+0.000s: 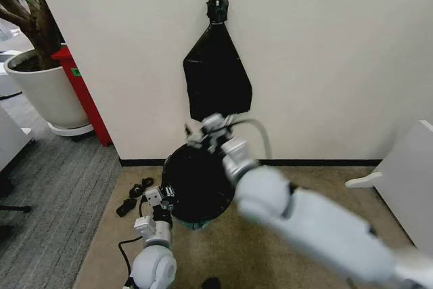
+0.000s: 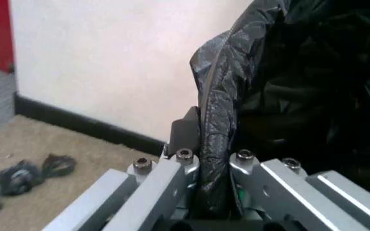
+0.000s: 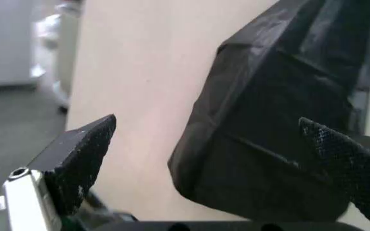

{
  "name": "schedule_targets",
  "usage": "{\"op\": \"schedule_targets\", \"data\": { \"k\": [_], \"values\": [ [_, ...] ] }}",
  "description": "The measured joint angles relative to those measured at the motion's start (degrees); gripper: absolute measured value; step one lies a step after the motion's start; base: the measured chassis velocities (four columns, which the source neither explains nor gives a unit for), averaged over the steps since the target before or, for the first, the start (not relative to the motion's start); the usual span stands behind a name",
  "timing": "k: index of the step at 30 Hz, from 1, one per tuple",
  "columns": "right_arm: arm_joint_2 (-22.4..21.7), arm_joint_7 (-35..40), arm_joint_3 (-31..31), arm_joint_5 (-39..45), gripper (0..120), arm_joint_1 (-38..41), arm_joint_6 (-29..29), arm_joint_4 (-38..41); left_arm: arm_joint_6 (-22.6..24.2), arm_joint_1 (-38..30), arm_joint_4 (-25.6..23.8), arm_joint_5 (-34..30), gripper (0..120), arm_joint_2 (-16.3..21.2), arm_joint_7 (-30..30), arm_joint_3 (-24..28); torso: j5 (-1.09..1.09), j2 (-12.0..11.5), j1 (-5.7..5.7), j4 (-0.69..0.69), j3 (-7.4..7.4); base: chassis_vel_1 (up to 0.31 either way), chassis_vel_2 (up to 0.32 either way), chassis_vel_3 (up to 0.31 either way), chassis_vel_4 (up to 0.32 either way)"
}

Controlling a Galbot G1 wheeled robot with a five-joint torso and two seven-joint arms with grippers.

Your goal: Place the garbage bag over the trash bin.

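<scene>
1. Back wall point(image 1: 325, 45): plain off-white, evenly lit, with a black skirting board point(image 1: 318, 162) along its foot.
2. White wall hook point(image 1: 218, 6) high on the wall; a black bag bundle point(image 1: 216, 76) hangs from it, tapering to a knotted top.
3. Floor: beige carpet point(image 1: 318, 181) by the wall, grey carpet point(image 1: 47, 201) further left.
4. Left side: large white plant pot point(image 1: 47, 93) with a tree, red panel point(image 1: 84, 96) just beside it.
5. White furniture edge point(image 1: 406, 174) at right.
6. Small black scraps point(image 1: 135, 194) lie on the beige carpet.

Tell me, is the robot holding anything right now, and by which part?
Yes. The left gripper pinches the garbage bag by its folded edge at the trash bin. The right gripper is open, holding nothing.
</scene>
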Motion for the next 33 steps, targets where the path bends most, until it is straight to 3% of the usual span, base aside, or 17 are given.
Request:
{"op": "schedule_targets", "data": {
  "k": [4,5,7,8,9,12,18,33],
  "values": [
    [-5.7,-28.3,-0.1,-1.6,100,8.4,9.9,-12.8,-2.2,-0.3,1.3,0.0,2,1.0,2.5,0.2,0.0,0.0,0.0,0.01,0.0,0.0,0.0,0.0,0.0],
    [-5.7,-28.3,-0.1,-1.6,100,8.4,9.9,-12.8,-2.2,-0.3,1.3,0.0,2,1.0,2.5,0.2,0.0,0.0,0.0,0.01,0.0,0.0,0.0,0.0,0.0],
    [-5.3,-38.5,-1.9,-1.9,100,11.8,15.0,-19.6,-3.0,-0.7,1.8,0.0,2,1.4,3.3,0.4,-0.01,0.0,0.0,0.01,0.0,0.0,0.0,0.0,0.0],
    [-3.4,-48.6,-2.5,-3.3,100,14.2,17.7,-25.7,-3.5,-0.9,2.1,-0.1,2,1.8,3.7,0.5,0.02,0.0,0.0,0.01,0.01,0.0,0.0,0.0,0.0],
    [-1.9,-53.7,-2.5,-5.3,100,15.1,18.6,-29.1,-3.7,-1.1,2.2,-0.3,2,2.0,3.9,0.6,0.02,0.0,0.0,0.03,0.01,0.0,0.0,0.0,0.0],
    [-0.4,-56.4,-2.5,-7.1,100,15.5,19.0,-32.0,-3.9,-1.1,2.3,-0.4,2,2.1,4.0,0.6,-0.01,0.0,0.0,0.03,0.02,0.0,0.0,0.0,0.0],
    [7.2,-59.5,-1.8,-13.7,100,15.6,19.8,-42.7,-4.4,-0.9,2.4,-0.6,2,2.2,5.1,1.0,-0.01,0.0,0.0,0.04,0.02,0.0,0.0,0.0,0.0],
    [9.5,-61.6,-2.1,-16.6,100,16.4,21.5,-50.5,-4.5,-0.6,2.1,-0.3,2,1.3,5.8,1.4,-0.02,0.0,0.0,0.02,0.0,0.0,0.0,0.0,0.0]
  ]
}}
